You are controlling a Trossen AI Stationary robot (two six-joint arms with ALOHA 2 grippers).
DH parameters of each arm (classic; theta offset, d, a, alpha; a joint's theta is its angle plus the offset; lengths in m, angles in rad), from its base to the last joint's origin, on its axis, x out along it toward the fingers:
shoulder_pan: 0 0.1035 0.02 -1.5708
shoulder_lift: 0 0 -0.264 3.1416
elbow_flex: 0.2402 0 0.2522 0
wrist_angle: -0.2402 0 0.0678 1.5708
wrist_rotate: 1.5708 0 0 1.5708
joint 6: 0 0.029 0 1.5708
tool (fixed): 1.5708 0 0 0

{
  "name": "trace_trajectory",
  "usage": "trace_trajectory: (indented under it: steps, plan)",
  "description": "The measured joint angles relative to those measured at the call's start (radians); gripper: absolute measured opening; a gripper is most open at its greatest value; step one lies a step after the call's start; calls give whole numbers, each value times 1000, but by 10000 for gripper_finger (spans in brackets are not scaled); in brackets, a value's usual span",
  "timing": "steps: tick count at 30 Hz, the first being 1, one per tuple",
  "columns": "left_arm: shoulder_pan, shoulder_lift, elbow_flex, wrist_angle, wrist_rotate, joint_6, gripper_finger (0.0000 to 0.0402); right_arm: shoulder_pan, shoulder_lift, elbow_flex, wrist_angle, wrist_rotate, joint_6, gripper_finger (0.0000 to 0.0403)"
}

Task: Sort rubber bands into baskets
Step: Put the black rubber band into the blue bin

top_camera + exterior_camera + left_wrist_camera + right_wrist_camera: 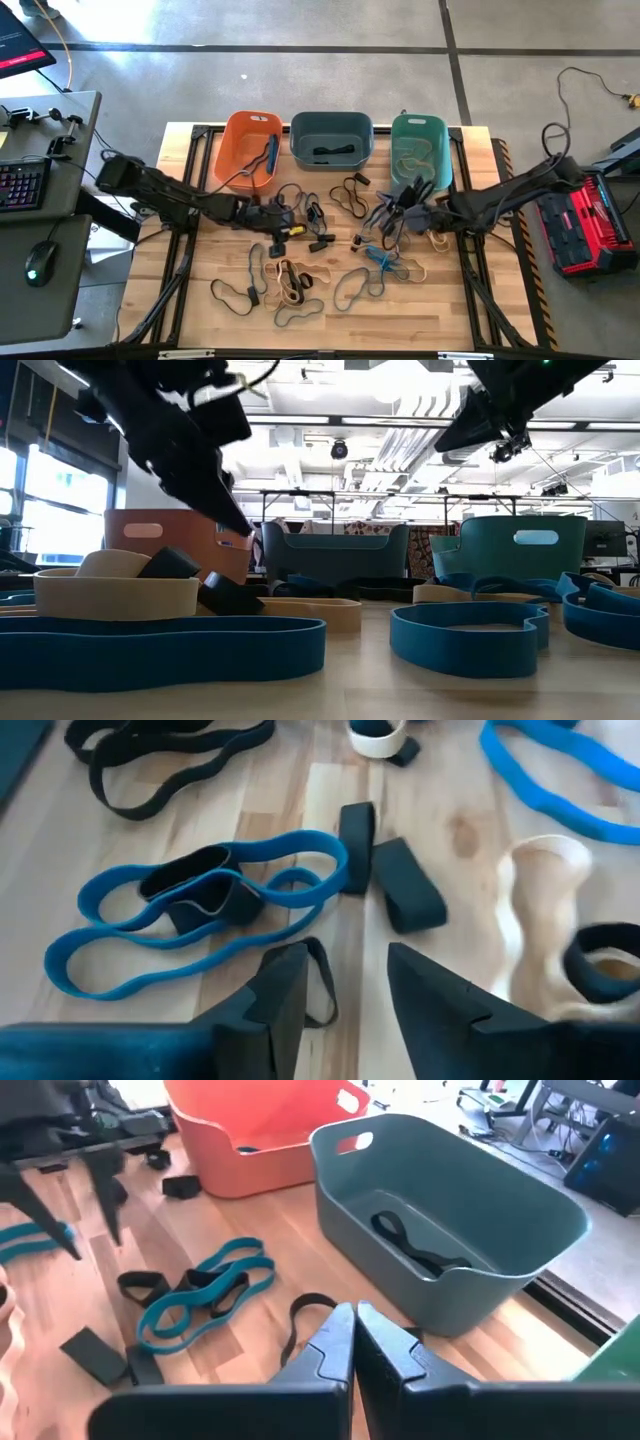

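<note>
- Left gripper (345, 985), fingers parted, hovers just short of a blue rubber band (200, 910).
- Right gripper (353, 1342), fingers pressed together, faces the slate basket (450, 1210); its wrist view and the high view show the black band (410, 1245) inside.

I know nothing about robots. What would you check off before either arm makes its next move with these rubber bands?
1. Left gripper open: ok, fingers apart above the table.
2. A target beneath it: ok, a thin black loop lies beside one finger.
3. Right gripper empty: cannot tell; fingers shut, and a black band lies right beside them.
4. Baskets upright: ok, for the orange basket, slate basket and teal basket.
5. Bands lying separately: not ok, a blue band overlaps a dark band.
</note>
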Motion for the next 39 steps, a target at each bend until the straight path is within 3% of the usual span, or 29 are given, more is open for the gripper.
trace_trajectory:
  steps: [11, 25, 30, 36, 39]
  plan:
    - [15, 107, 0, -1, 2, -33, 145, 19, 113, 0, 68, 4, -2, 0]
    - [41, 195, 1, 3, 36, -86, 142, 19, 121, 0, 75, 5, -11, 0]
    - [41, 190, 1, 1, 32, -68, 103, 19, 121, 0, 75, 5, -11, 0]
    - [41, 112, 1, -9, 39, -27, 11, 19, 121, 0, 75, 5, -11, 0]
    - [41, 37, 5, -52, 51, -35, 8, 19, 121, 0, 77, 5, -30, 0]
